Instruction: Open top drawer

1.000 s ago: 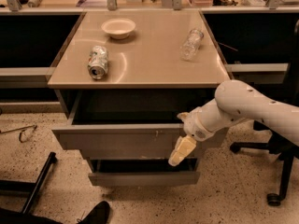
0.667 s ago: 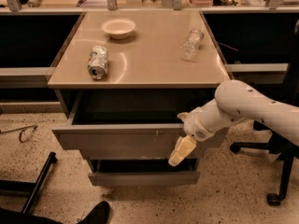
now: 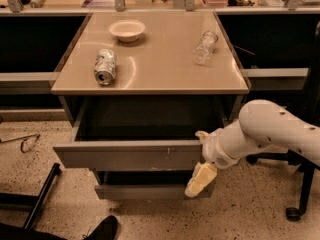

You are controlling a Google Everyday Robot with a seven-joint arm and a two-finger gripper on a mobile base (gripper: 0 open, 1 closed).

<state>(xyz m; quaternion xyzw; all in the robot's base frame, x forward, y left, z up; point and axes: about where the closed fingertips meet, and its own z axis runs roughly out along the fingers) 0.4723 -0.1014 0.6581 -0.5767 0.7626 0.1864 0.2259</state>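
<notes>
The top drawer [image 3: 125,155] is a wide grey handleless front with small white scuff marks right of centre. It stands pulled out from under the beige tabletop, and its inside is dark. My gripper [image 3: 201,178] is at the drawer front's right end, with one cream fingertip [image 3: 199,182] hanging below the front's lower edge. My white arm [image 3: 265,131] reaches in from the right. A slimmer grey drawer front [image 3: 150,191] sits below and stands a little out.
On the tabletop [image 3: 165,69] lie a crushed can [image 3: 104,66], a white bowl [image 3: 127,30] and a clear plastic bottle [image 3: 205,47]. A chair base [image 3: 295,184] is at the right. Black legs [image 3: 37,199] and a shoe [image 3: 102,229] are on the speckled floor at left.
</notes>
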